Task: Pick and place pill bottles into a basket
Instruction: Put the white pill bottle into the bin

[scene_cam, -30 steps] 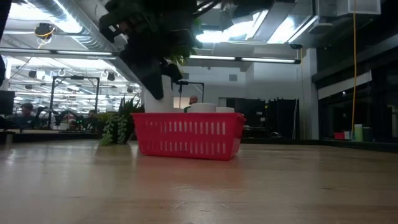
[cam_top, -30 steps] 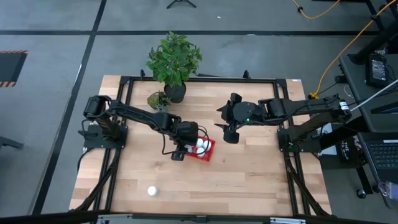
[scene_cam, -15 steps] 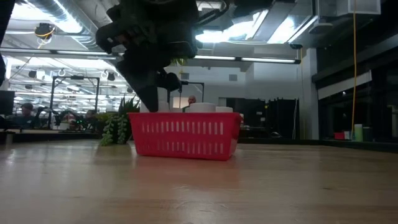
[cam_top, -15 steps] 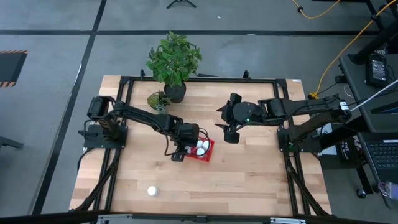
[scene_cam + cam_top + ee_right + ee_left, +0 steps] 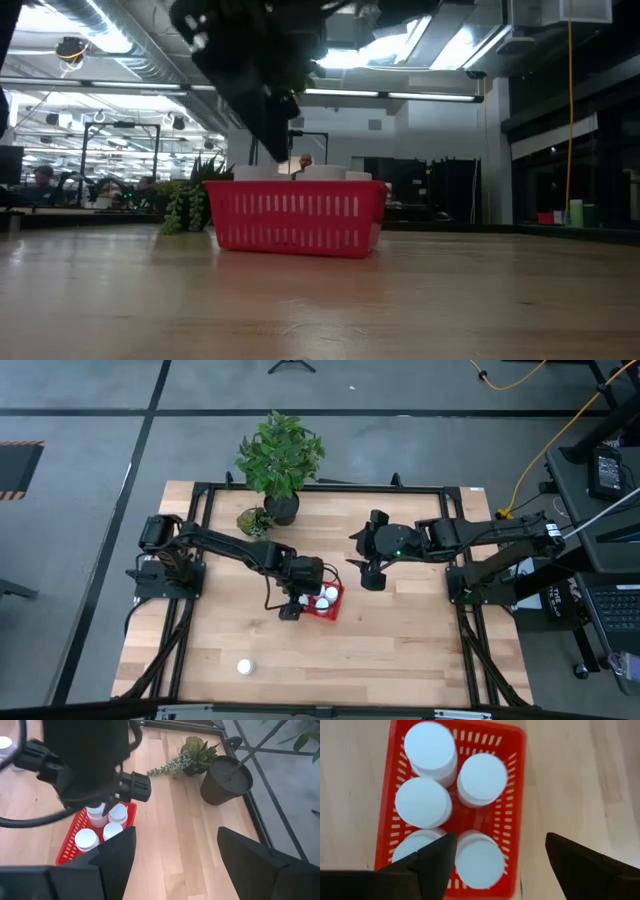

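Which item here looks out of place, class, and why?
One bottle stands alone near the table's front edge, far from the basket, which already holds five bottles upright. The left hand hovers open over the basket; the right hand waits beside it. Nothing looks spilled or damaged.

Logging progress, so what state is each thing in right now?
Basket: upright on the table, holding five bottles.
Bottles in the basket: standing, caps on.
Lone bottle: on the table near the front edge, outside the basket.
Left pincer: open, empty, above the basket.
Right pincer: open, empty, beside the basket.
Potted plant: upright at the back of the table.
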You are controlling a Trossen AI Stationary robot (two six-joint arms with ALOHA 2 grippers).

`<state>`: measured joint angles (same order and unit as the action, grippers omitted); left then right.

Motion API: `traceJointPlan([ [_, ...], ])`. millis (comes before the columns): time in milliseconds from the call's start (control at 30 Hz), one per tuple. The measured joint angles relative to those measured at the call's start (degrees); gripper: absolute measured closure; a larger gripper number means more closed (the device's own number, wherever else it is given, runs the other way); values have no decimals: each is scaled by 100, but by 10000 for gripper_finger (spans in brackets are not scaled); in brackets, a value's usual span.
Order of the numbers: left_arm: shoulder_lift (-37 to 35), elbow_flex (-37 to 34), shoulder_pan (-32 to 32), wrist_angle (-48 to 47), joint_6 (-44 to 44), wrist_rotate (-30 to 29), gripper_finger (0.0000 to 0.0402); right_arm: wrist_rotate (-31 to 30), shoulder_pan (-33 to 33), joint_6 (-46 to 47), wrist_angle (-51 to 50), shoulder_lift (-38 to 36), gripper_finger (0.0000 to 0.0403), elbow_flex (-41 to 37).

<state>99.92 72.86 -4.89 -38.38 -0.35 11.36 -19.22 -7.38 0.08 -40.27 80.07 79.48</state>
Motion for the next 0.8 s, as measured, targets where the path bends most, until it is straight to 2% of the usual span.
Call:
traceJointPlan([
  [133,0,677,-100,-780,170,-376,108,204,0,-39,0,0,123,0],
  [267,-2,1497,-241,-1720,244,-911,115,853,-104,-275,20,0,123,0],
  [400,-101,2110,-413,-2770,-54,-1699,122,1099,-455,-820,2,-37,123,0],
  [600,-689,2229,-587,-3947,-1320,-2953,132,1161,-709,-1322,359,-208,123,0],
  [800,-1334,2223,-779,-4594,-2786,-4268,133,2173,-721,-2227,1973,106,123,4],
])
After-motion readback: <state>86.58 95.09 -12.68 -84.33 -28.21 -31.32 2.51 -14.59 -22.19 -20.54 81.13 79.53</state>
